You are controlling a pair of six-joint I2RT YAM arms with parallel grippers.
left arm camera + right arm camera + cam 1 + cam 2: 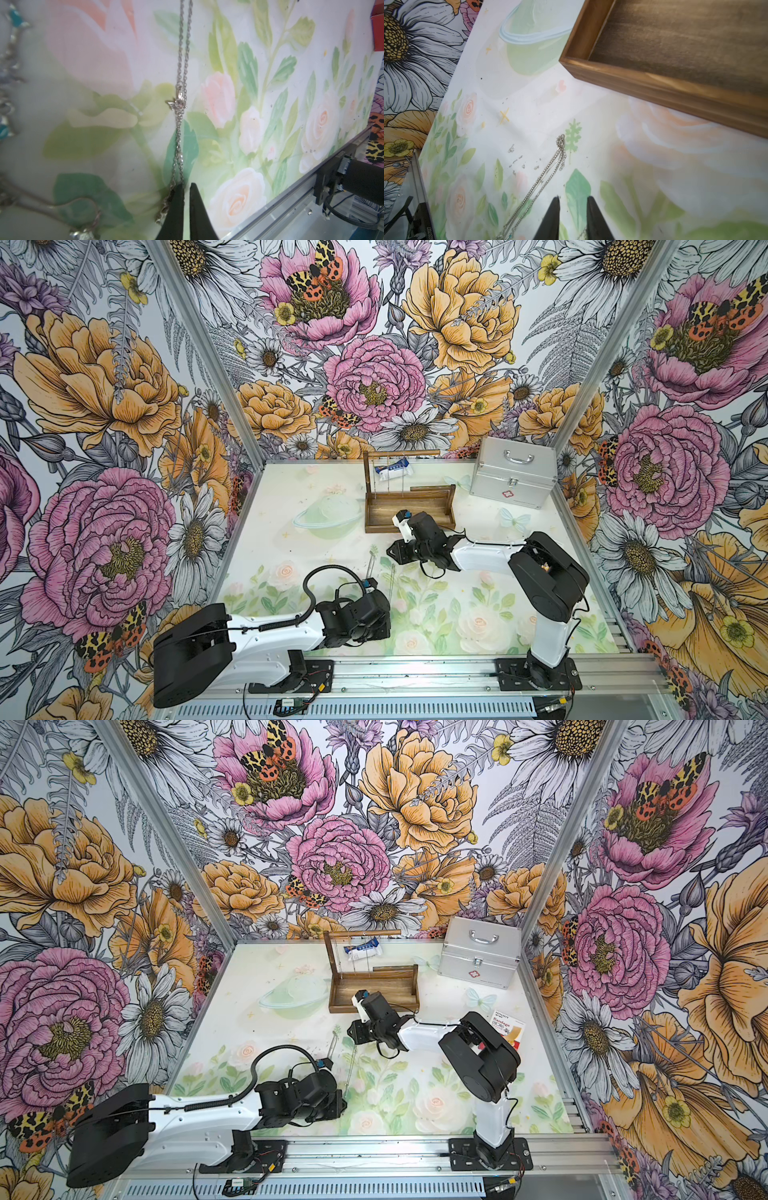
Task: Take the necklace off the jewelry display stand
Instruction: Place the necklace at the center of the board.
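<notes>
Left wrist view first: the necklace (180, 62) is a thin silver double chain with a small pendant (177, 102), lying stretched out flat on the flowery mat (280, 108). Its near end runs up against the outer side of one finger of the left gripper (186, 185). Those jaws are cracked apart just a sliver with only mat showing in the gap, so it isn't pinching anything as far as I can see.

Over on the right wrist cam, the right gripper (573, 198) has its jaws clearly apart and empty. It hangs over the mat just beside a second chain (544, 178), near a corner of the wooden stand (616, 71).

In both top views the necklace (391, 581) (352, 1065) sits on the mat well in front of the stand (399, 506) (365, 990), between the two arms. A few thin chains (382, 483) hang from the stand's top rod (411, 453), and a silver case (513, 472) sits to the right of the stand by the back wall.
</notes>
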